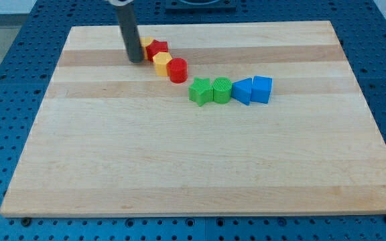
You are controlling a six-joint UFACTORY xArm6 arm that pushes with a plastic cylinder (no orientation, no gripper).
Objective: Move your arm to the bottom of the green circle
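While my tip — a bare rod, no jaws, holding nothing — sits beside the red star, I'd swing wide below the green circle.

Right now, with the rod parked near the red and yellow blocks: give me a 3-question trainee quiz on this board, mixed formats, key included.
1. True or false: my tip touches the green circle block.
2. Multiple choice: what sits directly at the view's left of the green circle block? A) green star block B) red cylinder block C) blue cube block
3. Fill in: to reach the bottom of the green circle block, my tip must travel toward the view's ____ and bottom across the wooden board.

Key: 1 false, it stands far off, beside the red star block; 2 A; 3 right.
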